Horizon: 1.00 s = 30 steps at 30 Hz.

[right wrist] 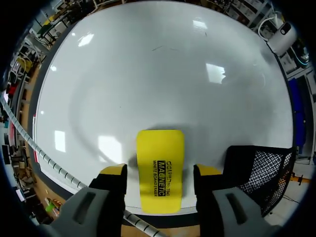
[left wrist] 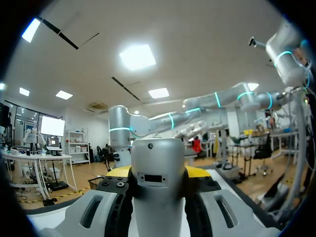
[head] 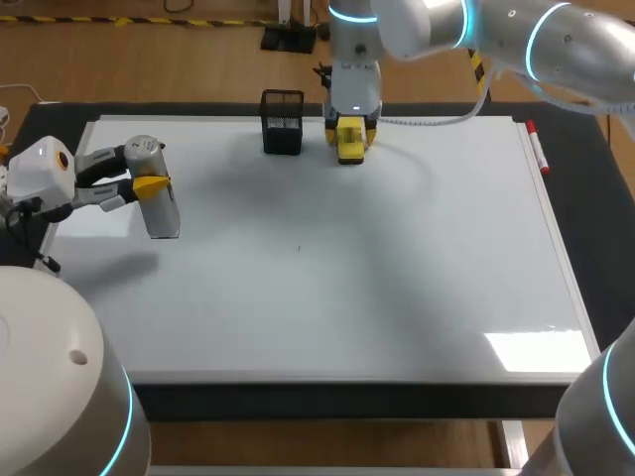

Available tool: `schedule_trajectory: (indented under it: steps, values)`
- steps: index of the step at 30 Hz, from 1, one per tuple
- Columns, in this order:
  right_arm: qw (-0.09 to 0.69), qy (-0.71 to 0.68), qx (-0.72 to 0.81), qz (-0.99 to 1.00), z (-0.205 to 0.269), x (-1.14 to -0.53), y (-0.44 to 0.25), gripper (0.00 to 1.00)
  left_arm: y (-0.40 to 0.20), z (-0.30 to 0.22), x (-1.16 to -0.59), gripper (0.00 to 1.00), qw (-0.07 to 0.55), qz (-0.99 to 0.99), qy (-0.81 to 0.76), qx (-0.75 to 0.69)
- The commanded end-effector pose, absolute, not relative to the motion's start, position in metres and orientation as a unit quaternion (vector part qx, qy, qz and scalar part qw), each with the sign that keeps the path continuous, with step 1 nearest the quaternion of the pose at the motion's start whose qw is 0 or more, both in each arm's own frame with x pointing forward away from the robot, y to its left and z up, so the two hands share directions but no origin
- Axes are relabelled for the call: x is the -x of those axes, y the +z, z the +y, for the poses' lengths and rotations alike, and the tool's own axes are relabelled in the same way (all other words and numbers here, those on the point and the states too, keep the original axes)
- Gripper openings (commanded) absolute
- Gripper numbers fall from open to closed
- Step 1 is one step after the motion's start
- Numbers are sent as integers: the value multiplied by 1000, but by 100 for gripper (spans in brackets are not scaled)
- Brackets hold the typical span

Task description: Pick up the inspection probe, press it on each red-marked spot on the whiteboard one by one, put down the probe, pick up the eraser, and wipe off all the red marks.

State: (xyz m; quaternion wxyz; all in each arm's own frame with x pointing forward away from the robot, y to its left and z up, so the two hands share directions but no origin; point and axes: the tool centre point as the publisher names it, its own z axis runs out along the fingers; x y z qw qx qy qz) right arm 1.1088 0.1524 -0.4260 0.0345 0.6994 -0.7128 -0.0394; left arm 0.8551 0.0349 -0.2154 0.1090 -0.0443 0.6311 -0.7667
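Inspection probe (head: 165, 213) sits at the left of the whiteboard (head: 397, 278), clamped in the left tool (head: 152, 187). It is a smooth silver-grey cylinder. In the left wrist view its rounded end, with a small dark rectangular slot on the side, stands up past the yellow tips. Both fingers (left wrist: 117, 171) press against it from either side. The left arm (head: 40, 171) comes in low from the left edge of the desk (head: 327, 402), with its wrist lying roughly level and the tool pointing across the board. From the head view I cannot tell whether the probe touches the board. Its shadow falls on the white surface just beside it.

Farther right, at the far edge of the board, stands a black mesh holder (head: 283, 123). Just beside it lies the yellow eraser (head: 351, 145), a flat rounded rectangle with a black printed label on its back.

The right arm (head: 556, 45) comes in from the far right corner and reaches nearly to the middle. Its wrist is upright and the right tool (head: 350, 130) points straight down over the eraser. In the right wrist view the eraser (right wrist: 159, 170) lies between the two fingers (right wrist: 113, 171), which stand wide, with a gap on each side. The holder (right wrist: 256, 173) is close beside one finger.

A red-capped marker (head: 537, 149) lies along the right rim of the board.
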Motion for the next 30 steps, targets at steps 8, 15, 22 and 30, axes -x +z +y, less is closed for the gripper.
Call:
schedule_trajectory:
  steps: [8,15,22,30]
  values:
    - [35,-19,-676,-736,128,-1102,-410,100,-214,35,-855,0,109,631,-767,44]
    - [14,-41,-630,-775,106,-1099,-396,100,-214,35,-855,0,109,631,-767,44]
    - [-26,-92,-565,-819,86,-1100,-378,100,-214,35,-855,0,109,631,-767,44]
    - [-38,-116,-466,-876,69,-1105,-357,100,-214,35,-855,0,109,631,-767,44]
